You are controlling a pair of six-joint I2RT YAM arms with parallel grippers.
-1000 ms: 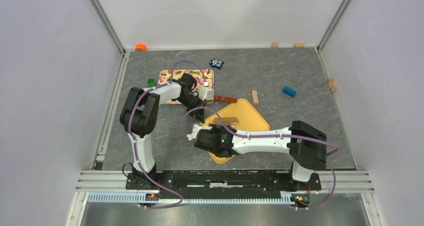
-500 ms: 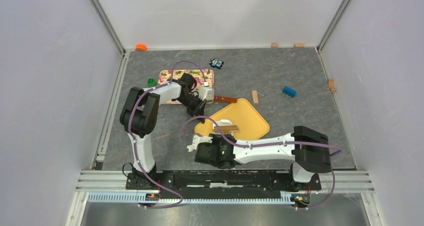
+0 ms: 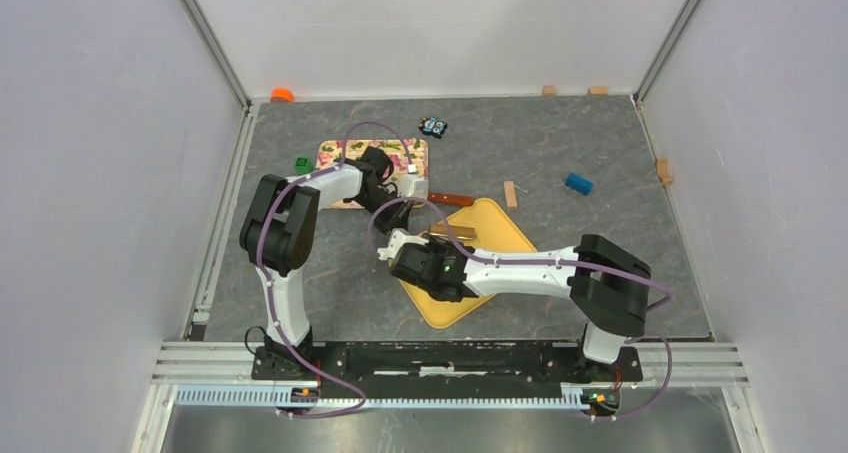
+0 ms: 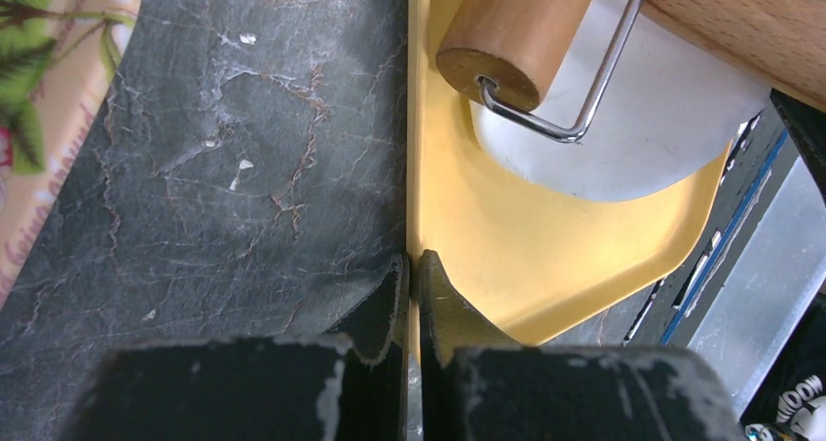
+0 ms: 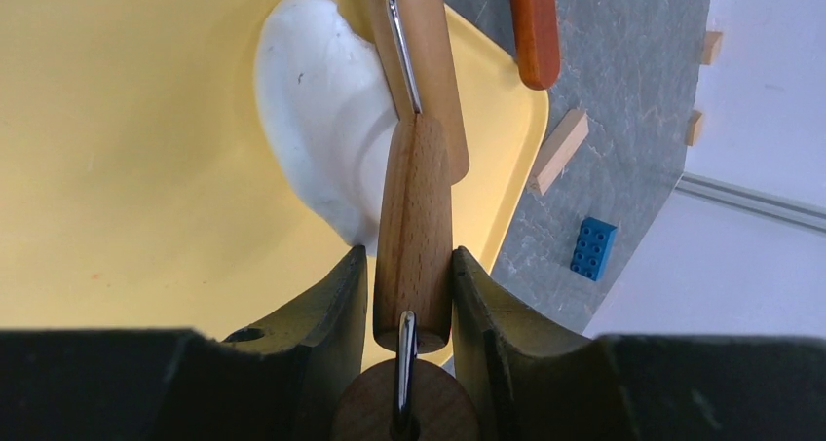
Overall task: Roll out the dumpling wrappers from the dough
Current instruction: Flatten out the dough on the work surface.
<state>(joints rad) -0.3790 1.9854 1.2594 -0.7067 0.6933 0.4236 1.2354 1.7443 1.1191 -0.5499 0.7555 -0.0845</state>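
Two pincers work on one yellow board [image 5: 127, 168]. The left pincer [image 4: 411, 266] is clenched on the board's rim, with one finger over the dark counter [image 4: 244, 168] and the other over the yellow. The right pincer [image 5: 413, 266] grasps a rolling pin [image 5: 414, 217] by its wooden handle, and the roller [image 4: 516, 27] rests on the dumpling wrapper [image 5: 312, 110]. That wrapper (white, oblong) lies flat near the board's far corner, its long axis running away from the right wrist, roughly along the handle. In the right wrist view, bare yellow spreads wide to its left. Past the corner lie a red-brown handle [image 5: 534, 27], a wooden block [image 5: 560, 149] and a blue brick [image 5: 593, 247].
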